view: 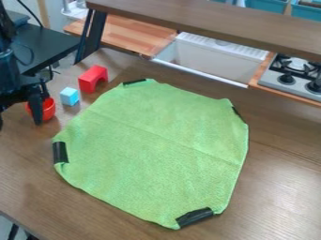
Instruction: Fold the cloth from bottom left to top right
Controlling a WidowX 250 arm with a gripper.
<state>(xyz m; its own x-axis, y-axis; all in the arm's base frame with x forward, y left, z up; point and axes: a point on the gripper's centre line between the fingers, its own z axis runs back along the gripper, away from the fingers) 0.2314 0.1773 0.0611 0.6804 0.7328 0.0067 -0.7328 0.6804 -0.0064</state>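
The black gripper point(36, 104) hangs at the left edge of the camera view, in front of a red cup and up and left of the cloth, apart from it. A green cloth point(153, 150) lies spread out over the middle of the table, with a faint crease running across it from upper left to lower right. Black strips mark its four corners: a left one point(59, 152), a bottom one point(195, 217), a top one point(134, 81) and a right one point(237, 112). The cloth lies mostly flat, its corners blunted.
Near the gripper stand the red cup point(48, 108), a light blue block point(69, 96) and a red arch block point(93, 78). Behind the brown table point(282, 187) are a white sink point(210, 58) and a stove point(293, 75), with a raised brown shelf point(207, 18) above.
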